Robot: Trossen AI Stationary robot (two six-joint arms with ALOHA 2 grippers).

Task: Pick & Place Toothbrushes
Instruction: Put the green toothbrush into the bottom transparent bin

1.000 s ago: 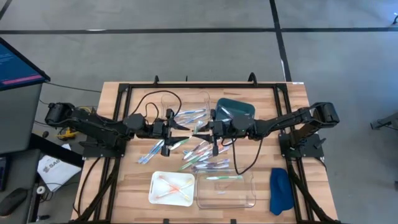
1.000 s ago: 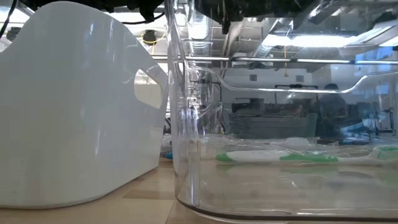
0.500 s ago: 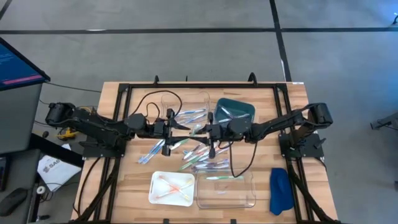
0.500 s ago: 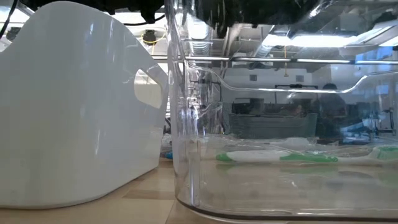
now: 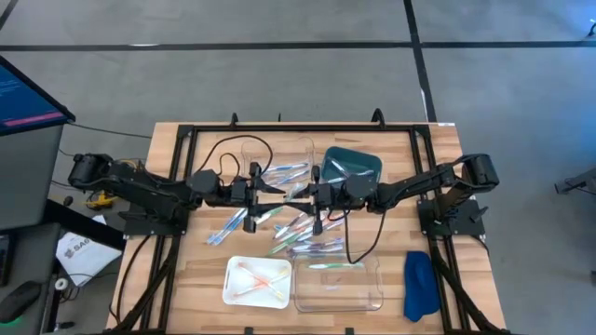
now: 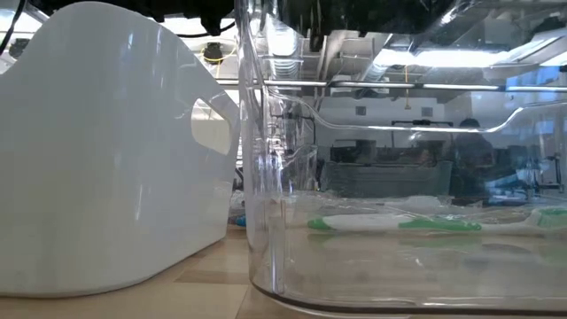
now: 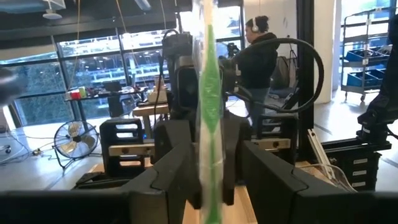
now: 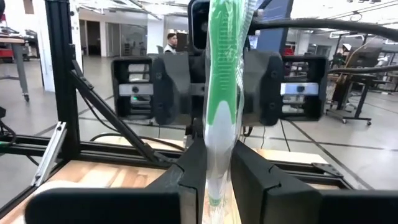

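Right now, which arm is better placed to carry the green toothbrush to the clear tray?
Right. The right fingers pinch the green toothbrush; the left fingers stand apart beside it, and the clear tray sits rightward.

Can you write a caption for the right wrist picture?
The right claw grips a green-and-white toothbrush, facing the left claw.

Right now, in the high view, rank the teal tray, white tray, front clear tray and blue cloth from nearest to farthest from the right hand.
1. Teal tray, toward the far side, beside the right hand.
2. White tray and front clear tray, both at the front edge: too close to call.
3. Blue cloth, at the front right corner.
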